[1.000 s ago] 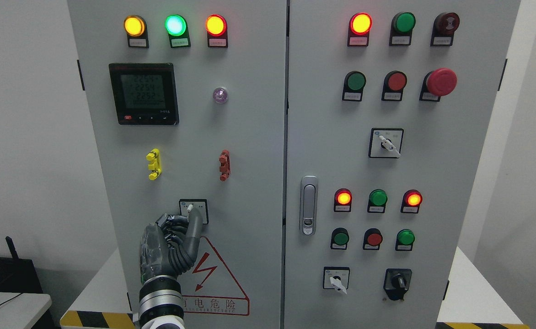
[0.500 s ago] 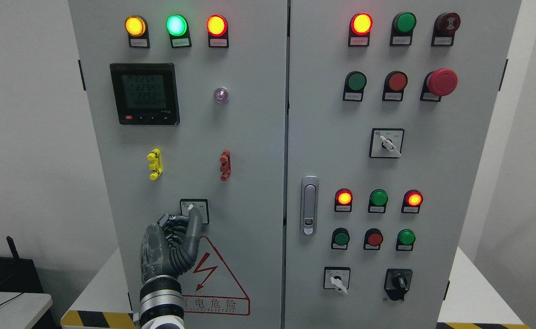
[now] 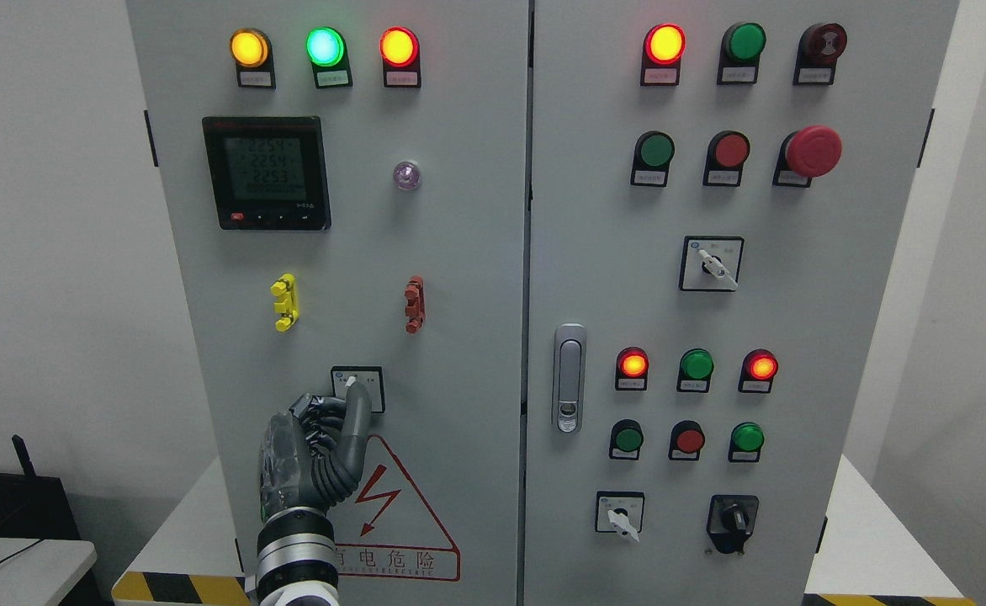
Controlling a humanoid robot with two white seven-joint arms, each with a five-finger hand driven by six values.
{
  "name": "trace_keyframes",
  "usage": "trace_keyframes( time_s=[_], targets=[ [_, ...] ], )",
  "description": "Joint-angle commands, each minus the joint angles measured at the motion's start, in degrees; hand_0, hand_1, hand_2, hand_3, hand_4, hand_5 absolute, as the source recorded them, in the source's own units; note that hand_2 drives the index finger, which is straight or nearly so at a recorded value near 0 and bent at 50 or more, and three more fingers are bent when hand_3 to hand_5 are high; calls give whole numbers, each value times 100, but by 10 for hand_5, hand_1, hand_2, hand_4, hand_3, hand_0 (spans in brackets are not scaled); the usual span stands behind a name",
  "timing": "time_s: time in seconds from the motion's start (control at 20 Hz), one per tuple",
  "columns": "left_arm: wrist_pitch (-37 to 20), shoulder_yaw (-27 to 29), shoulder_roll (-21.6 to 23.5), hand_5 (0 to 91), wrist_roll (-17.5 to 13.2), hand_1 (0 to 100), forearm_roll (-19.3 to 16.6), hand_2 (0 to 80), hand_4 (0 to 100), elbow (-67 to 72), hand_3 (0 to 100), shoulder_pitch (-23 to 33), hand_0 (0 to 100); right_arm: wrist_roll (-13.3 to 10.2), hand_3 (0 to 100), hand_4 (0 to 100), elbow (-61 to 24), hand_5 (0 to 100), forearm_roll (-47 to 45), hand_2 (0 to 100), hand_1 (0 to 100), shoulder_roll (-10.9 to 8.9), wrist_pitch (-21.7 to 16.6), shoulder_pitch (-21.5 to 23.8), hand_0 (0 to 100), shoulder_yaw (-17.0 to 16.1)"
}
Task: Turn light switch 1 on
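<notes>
Left hand point(image 3: 312, 454) pinches the white lever of the rotary selector switch point(image 3: 357, 388) low on the cabinet's left door point(image 3: 459, 252), other fingers curled; best twist cleanly, grip firm.

An electrical or industrial training lab, by the look of it. A grey two-door control cabinet point(image 3: 476, 252) fills the view above and right of the robot hand point(image 3: 316, 454), studded with pilot lamps point(image 3: 325, 46), a digital meter point(image 3: 266, 172), rotary selectors point(image 3: 710, 263), a red emergency stop point(image 3: 813, 151) and a high-voltage warning triangle point(image 3: 392, 513), against plain white walls point(image 3: 55, 252).
</notes>
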Motion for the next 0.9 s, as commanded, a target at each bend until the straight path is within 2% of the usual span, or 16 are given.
trace_keyframes(
  time_s=[0.0, 0.85],
  targets=[
    [-1, -7, 7, 872, -60, 301, 0, 559, 880, 0, 764, -6, 508, -2, 0, 0, -3, 0, -149, 0, 389, 0, 1, 0, 120, 114],
    [-1, 2, 7, 873, -78, 222, 0, 574, 889, 0, 795, -6, 567, -2, 0, 0, -3, 0, -149, 0, 389, 0, 1, 0, 120, 114]
  ],
)
